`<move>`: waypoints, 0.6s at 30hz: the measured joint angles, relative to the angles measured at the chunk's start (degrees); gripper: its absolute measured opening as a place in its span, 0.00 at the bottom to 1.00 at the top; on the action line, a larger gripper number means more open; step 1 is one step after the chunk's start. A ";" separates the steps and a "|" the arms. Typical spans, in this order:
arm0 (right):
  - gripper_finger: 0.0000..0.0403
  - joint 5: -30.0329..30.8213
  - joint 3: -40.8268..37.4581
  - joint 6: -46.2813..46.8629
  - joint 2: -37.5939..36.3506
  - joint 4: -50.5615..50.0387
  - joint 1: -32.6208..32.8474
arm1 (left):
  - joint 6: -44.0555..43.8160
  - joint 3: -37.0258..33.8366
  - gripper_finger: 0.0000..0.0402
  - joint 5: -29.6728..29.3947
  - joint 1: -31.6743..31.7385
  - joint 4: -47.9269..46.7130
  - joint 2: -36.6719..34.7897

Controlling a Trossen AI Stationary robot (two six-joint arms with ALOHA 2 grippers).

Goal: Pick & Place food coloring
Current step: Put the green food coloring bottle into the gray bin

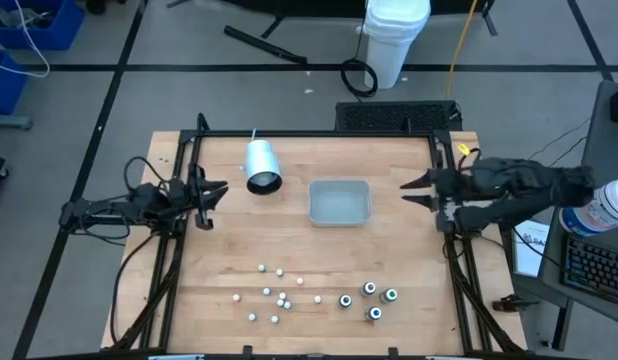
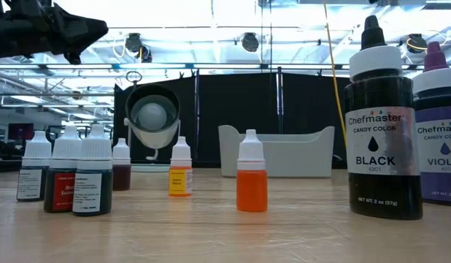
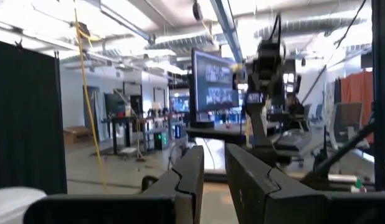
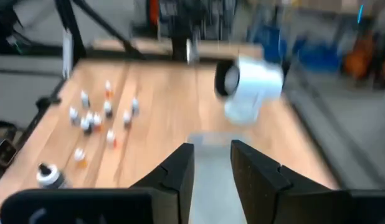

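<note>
Food coloring bottles (image 1: 367, 299) clustered at six o'clock on table (image 1: 229, 240), right gripper (image 1: 409, 190) at three, jaws spread and empty, left gripper (image 1: 217, 192) at nine, jaws narrowly parted, empty.

Violet bottle (image 2: 438, 131) cut off at low view's right edge. Right wrist view blurred; small bottles (image 4: 93, 115) there can still be partly told apart by colour. Tray (image 4: 211, 149) partly hidden behind right hand (image 4: 211, 165).
</note>
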 joint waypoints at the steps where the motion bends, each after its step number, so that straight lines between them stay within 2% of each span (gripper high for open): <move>1: 0.25 0.29 2.00 2.57 2.43 -3.26 1.24 | -0.90 0.00 0.18 0.00 0.00 -0.73 0.00; 5: 0.23 1.53 6.20 15.67 10.31 -13.61 8.58 | -4.01 0.00 0.18 0.11 0.00 -2.51 0.00; 8: 0.22 2.51 6.04 26.46 14.14 -17.79 16.54 | -5.11 0.00 0.18 0.65 0.00 -3.48 0.00; 10: 0.21 5.40 5.18 33.68 16.38 -19.12 22.80 | -5.19 0.00 0.18 1.08 0.00 -3.77 0.00; 13: 0.20 13.42 4.15 44.45 18.02 -18.35 34.01 | -5.74 0.00 0.18 1.11 -0.02 -3.89 0.00; 18: 0.18 32.86 2.16 60.80 22.83 -15.41 52.68 | -6.16 0.00 0.18 1.14 -0.02 -3.89 0.00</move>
